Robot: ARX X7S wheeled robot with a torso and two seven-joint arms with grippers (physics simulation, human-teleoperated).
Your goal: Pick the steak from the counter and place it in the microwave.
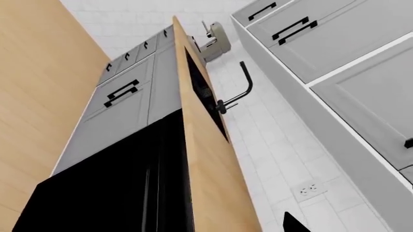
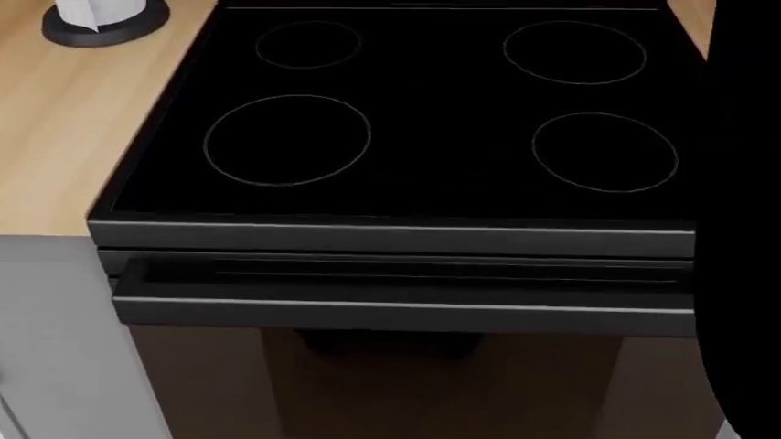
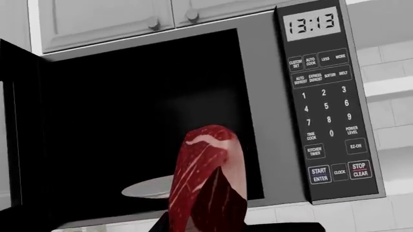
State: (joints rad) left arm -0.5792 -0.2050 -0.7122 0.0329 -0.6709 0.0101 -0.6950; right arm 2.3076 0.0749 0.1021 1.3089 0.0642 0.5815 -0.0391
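Steak [image 3: 210, 179] sits clamped in the right pincer [image 3: 216, 212] before the open microwave [image 3: 271, 96] reading 13:13.

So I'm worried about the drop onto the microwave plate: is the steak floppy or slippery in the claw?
The steak stands upright above the right claw without drooping, so it probably behaves stiff. Its glossy surface hints it could slip. The turntable plate looks flat, so it should settle rather than roll.
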